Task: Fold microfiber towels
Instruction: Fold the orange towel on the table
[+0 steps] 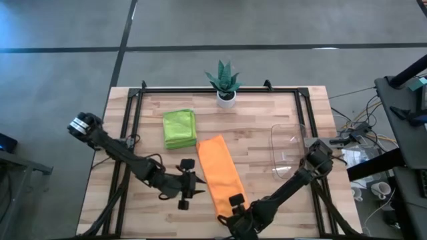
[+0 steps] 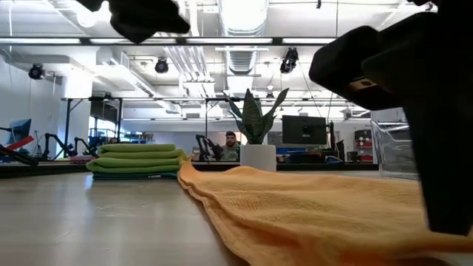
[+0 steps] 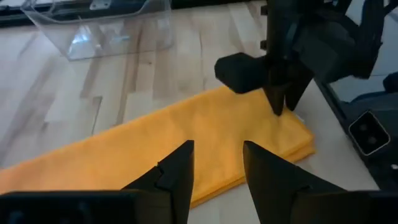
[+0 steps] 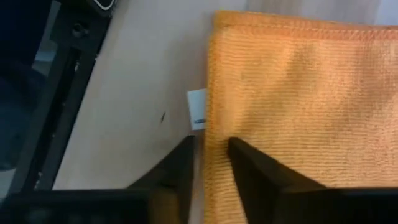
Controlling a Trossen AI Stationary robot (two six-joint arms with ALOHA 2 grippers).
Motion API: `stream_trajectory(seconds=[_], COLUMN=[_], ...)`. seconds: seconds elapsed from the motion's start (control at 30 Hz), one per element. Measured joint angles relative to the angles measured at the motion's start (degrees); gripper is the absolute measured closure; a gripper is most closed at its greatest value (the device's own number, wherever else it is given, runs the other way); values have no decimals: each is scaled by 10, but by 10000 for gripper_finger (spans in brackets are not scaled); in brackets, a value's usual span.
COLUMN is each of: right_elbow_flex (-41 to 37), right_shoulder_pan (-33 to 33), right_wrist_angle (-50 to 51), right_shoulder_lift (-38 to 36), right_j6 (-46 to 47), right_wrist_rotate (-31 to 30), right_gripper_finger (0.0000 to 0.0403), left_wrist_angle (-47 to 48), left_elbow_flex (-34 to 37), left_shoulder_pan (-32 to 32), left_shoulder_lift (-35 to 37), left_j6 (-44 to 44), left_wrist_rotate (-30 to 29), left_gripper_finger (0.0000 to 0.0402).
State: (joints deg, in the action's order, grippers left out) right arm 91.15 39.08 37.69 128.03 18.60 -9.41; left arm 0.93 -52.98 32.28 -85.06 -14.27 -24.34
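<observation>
The orange towel lies folded into a long strip in the table's middle, its long axis running near to far. The right gripper pinches the strip's near end, fingers narrowed on the edge by the white tag. It is nearer than the left gripper, which hovers apart just left. Nubby, soft pile; likely doubled. Folded green towels sit farther left.

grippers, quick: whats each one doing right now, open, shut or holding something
Left gripper: open, empty, hovering beside the orange towel.
Right gripper: fingers pinching the near-end edge of the orange towel, by its white tag.
</observation>
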Motion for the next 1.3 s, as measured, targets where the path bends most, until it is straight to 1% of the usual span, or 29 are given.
stream_trajectory(seconds=[0.13, 0.17, 0.27, 0.4, 0.47, 0.53, 0.6, 0.67, 0.77, 0.87, 0.97, 1.2, 1.3], right_elbow_flex=[-1, -2, -5, -10, -9, -5, -5, -6, -6, -5, -5, -5, -5], right_shoulder_pan=[-10, -11, -12, -6, -3, -5, -16, -37, -75, -119, -165, -253, -280], right_wrist_angle=[9, 11, 24, 58, 85, 106, 122, 123, 120, 117, 108, 86, 65], right_shoulder_lift=[-5, -8, -24, -60, -93, -125, -146, -157, -175, -173, -162, -154, -152], right_j6=[-5, -9, -13, 8, 16, 9, -8, -35, -80, -128, -185, -273, -310], right_wrist_rotate=[25, 34, 64, 137, 143, 122, 66, 16, -29, -38, -40, -40, -18], right_gripper_finger=[378, 384, 389, 390, 390, 390, 390, 390, 390, 390, 390, 390, 390], left_wrist_angle=[2, 2, 2, 2, 2, 2, 4, 19, 35, 52, 70, 80, 83], left_elbow_flex=[0, 0, 1, 4, 4, 2, 2, 1, 1, 1, 7, 29, 29], left_shoulder_pan=[0, 0, 3, 5, 4, 4, 5, 5, 5, 5, 5, 5, 5], left_shoulder_lift=[5, 5, 5, 5, 8, 12, 16, 25, 40, 57, 71, 83, 83], left_j6=[11, 11, 11, -16, -22, -18, -15, -8, 3, 15, 14, 11, 11], left_wrist_rotate=[-15, -17, -17, -17, -17, -17, -17, -17, -24, -55, -73, -80, -80], left_gripper_finger=[279, 279, 279, 279, 279, 279, 279, 279, 279, 279, 279, 279, 279])
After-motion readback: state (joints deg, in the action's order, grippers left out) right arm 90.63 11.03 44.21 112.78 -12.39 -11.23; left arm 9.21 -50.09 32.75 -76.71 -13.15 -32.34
